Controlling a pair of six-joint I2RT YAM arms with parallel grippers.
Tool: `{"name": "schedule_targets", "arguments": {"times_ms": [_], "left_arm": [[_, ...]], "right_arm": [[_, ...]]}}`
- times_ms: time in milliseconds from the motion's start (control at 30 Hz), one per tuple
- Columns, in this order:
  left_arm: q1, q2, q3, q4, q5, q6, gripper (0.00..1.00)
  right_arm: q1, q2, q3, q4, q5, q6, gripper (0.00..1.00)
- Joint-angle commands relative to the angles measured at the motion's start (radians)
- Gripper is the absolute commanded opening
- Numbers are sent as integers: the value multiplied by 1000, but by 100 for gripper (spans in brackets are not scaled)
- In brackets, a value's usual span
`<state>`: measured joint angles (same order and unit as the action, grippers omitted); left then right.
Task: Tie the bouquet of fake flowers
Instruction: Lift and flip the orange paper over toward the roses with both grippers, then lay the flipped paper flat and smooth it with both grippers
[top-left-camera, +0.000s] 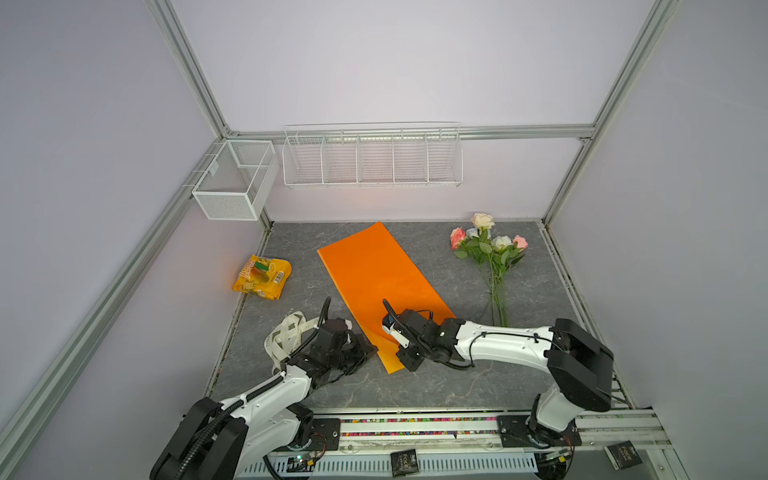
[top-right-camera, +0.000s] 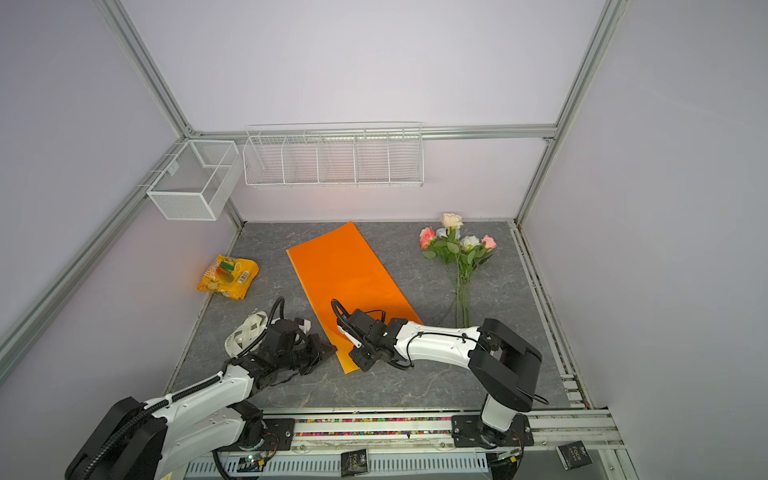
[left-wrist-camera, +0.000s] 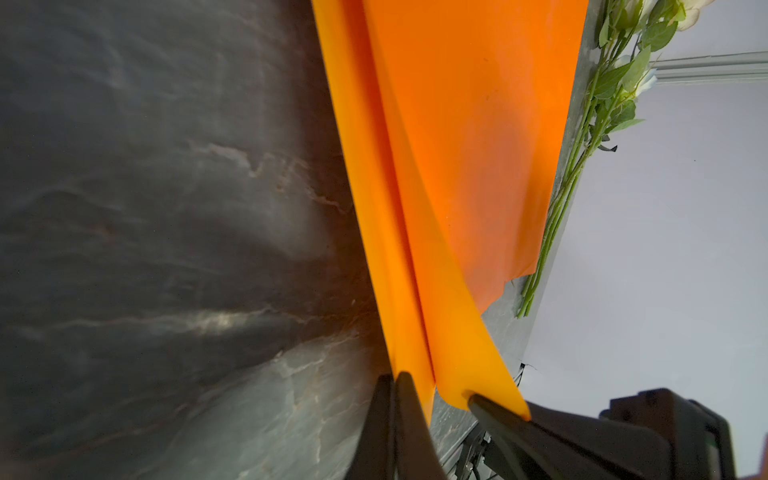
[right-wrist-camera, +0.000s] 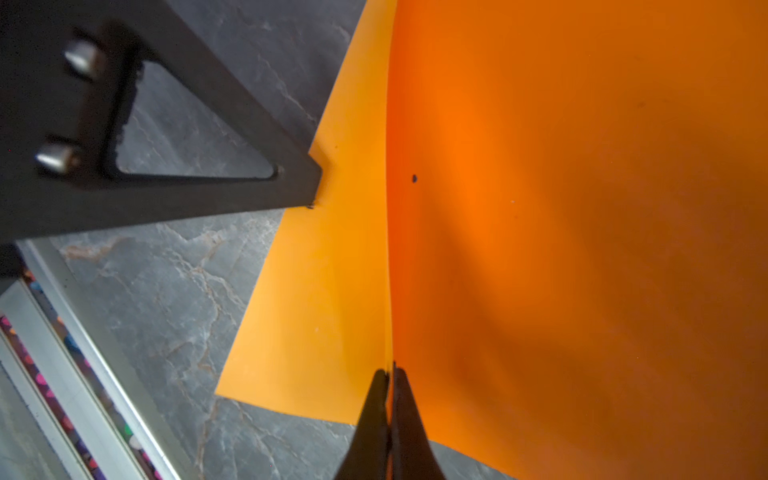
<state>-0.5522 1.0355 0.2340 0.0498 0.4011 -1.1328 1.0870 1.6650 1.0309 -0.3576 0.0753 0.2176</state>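
The grey marbled table (top-left-camera: 415, 386) carries everything. The orange paper (top-left-camera: 374, 270) lies slantwise across its middle. On the wall beyond the paper's far end hangs a divided white wire rack (top-left-camera: 372, 162), with a white mesh basket (top-left-camera: 232, 183) to the left of it.

The bouquet of fake flowers (top-left-camera: 490, 249) lies flat on the table to the right of the orange paper, apart from it. Its pink, cream and white blossoms point toward the back wall and its thin green stems run toward the front. It is in neither gripper: both work at the paper's near end, well apart from the blossoms, and only the stem ends come close to the right arm's white forearm. In the left wrist view the bouquet (left-wrist-camera: 611, 81) shows beyond the paper's far long edge.

A yellow snack bag (top-left-camera: 262, 278) lies left of the paper, and a loose cream ribbon (top-left-camera: 286, 332) lies left of the paper's near end, partly under the left arm.

The left gripper (left-wrist-camera: 392, 378) has its jaws pressed together on the paper's near left edge, which lifts into a fold there. The right gripper (right-wrist-camera: 390, 370) has its jaws closed on a raised ridge of the paper (right-wrist-camera: 582, 208) at the near end, just beside the left one.
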Motion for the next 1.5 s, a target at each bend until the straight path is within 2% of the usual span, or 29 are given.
{"name": "schedule_targets", "arguments": {"times_ms": [0, 67, 133, 233, 300, 400, 467, 633, 767, 900, 967, 1033, 1200, 1467], "left_arm": [[-4, -45, 38, -100, -40, 27, 34], [-3, -93, 63, -203, -71, 41, 49], [-3, -168, 92, -320, -127, 70, 57], [-2, -301, 122, -431, -227, 100, 62], [0, -367, 141, -458, -272, 110, 62], [1, -377, 189, -448, -299, 171, 60], [1, -313, 237, -427, -289, 226, 58], [3, 32, 422, -411, -227, 395, 54], [6, 318, 589, -400, -206, 510, 49], [15, 598, 830, -532, -230, 604, 46], [15, 693, 878, -534, -207, 610, 46], [16, 772, 902, -537, -175, 609, 41], [15, 803, 808, -500, -174, 561, 38], [16, 654, 565, -472, -206, 488, 36]], "right_arm": [[-42, -83, 2, -42, 77, 42, 7], [-89, -136, -2, -58, 93, 53, 6], [-151, -210, -13, -67, 98, 62, 6], [-270, -325, -39, -53, 68, 71, 6], [-380, -388, -57, -35, 2, 76, 6], [-505, -434, -73, -41, -43, 64, 6], [-594, -449, -85, -55, -54, 61, 6], [-800, -460, -133, -21, -156, 91, 6], [-917, -437, -136, -7, -196, 96, 6], [-984, -385, -111, 8, -231, 59, 6], [-999, -340, -76, -19, -232, 31, 6], [-1000, -297, -41, -57, -231, -6, 6], [-1008, -235, -14, -61, -164, -33, 6], [-1027, -88, 120, -41, -104, -63, 6]]}}
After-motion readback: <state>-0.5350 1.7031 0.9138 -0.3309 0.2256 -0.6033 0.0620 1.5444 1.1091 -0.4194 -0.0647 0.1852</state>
